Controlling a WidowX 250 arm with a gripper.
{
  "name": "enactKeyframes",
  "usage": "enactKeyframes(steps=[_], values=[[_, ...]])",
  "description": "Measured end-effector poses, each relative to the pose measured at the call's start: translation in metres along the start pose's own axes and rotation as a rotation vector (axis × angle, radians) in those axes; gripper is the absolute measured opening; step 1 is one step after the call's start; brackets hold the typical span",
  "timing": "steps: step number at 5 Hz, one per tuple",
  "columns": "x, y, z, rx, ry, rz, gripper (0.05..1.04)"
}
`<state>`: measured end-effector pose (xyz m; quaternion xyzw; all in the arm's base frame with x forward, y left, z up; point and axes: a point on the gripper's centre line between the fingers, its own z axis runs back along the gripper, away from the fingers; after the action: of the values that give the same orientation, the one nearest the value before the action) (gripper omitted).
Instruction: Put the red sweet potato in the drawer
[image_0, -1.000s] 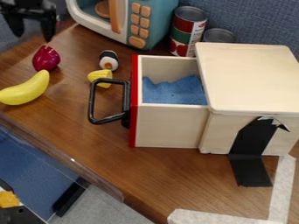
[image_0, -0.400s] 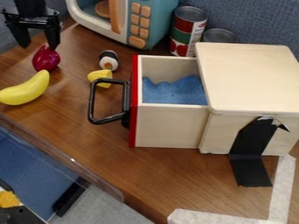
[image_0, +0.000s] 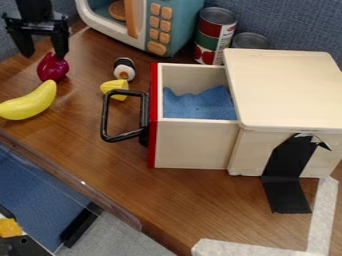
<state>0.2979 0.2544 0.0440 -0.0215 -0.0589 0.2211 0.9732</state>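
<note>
Right by the black claw (image_0: 45, 55) I see a deep magenta-red sweet potato (image_0: 53, 68), with a yellow banana (image_0: 30, 103) just past it, both on a brown, wood-grained surface (image_0: 87, 155). Farther from the claw, the pale drawer (image_0: 190, 145) has a red front (image_0: 153, 145), black handle (image_0: 105, 117) and blue cloth (image_0: 200, 106). The toy microwave (image_0: 179, 30) near the claw is teal and white with tan buttons (image_0: 157, 48).
</note>
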Motion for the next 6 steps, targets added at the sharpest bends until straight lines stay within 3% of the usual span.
enactKeyframes(steps=[2, 3, 4, 5, 6], values=[[-0.007, 0.0, -0.019, 0.061, -0.015, -0.02, 0.947], [-0.003, 0.001, -0.019, 0.057, -0.007, 0.031, 0.858], [-0.002, 0.001, -0.019, 0.057, -0.018, 0.057, 0.858], [0.0, -0.001, -0.02, 0.036, -0.029, 0.089, 0.858], [-0.009, -0.014, -0.013, -0.039, 0.003, 0.067, 0.858]])
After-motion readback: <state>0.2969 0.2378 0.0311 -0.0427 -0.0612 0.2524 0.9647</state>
